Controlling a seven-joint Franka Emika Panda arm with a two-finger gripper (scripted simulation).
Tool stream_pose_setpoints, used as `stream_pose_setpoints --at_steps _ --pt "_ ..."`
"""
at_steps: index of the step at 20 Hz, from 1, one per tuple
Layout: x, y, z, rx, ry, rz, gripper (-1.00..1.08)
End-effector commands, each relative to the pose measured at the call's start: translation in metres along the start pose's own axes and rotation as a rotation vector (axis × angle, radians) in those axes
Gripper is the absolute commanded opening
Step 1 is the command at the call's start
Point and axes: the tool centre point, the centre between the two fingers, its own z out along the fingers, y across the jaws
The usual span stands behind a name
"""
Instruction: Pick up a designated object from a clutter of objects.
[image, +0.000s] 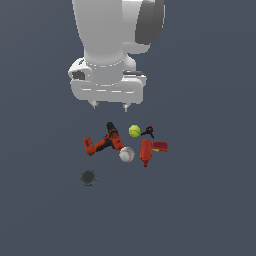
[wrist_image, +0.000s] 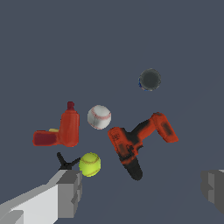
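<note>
gripper (image: 109, 106) spread wide, holding nothing, high above. red tool (image: 149, 149) likely rigid, slick, hefty; best pinched across thick body.

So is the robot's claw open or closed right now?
Open. In the wrist view the gripper has its two fingers far apart with nothing between them, above the tennis ball and drill.

Flat dark grey-blue floor (image: 210, 200) carries everything. On it, close group: orange & black drill (image: 103, 141), white baseball (image: 126, 154), yellow-green tennis ball (image: 134, 131), small black clamp (image: 148, 131), red & yellow tool (image: 151, 150). Dark round object (image: 88, 177) lies apart.
</note>
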Motion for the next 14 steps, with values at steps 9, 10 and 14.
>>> stream_pose_setpoints --at_steps 9,10,14 --pt "-0.0016 0.0063 0.0001 -0.007 -0.007 -0.017 1.08" --pt "-0.0016 0.0063 0.0001 -0.007 -0.007 -0.017 1.08" --pt "-0.0009 0.0041 0.0018 -0.005 -0.007 -0.007 1.08"
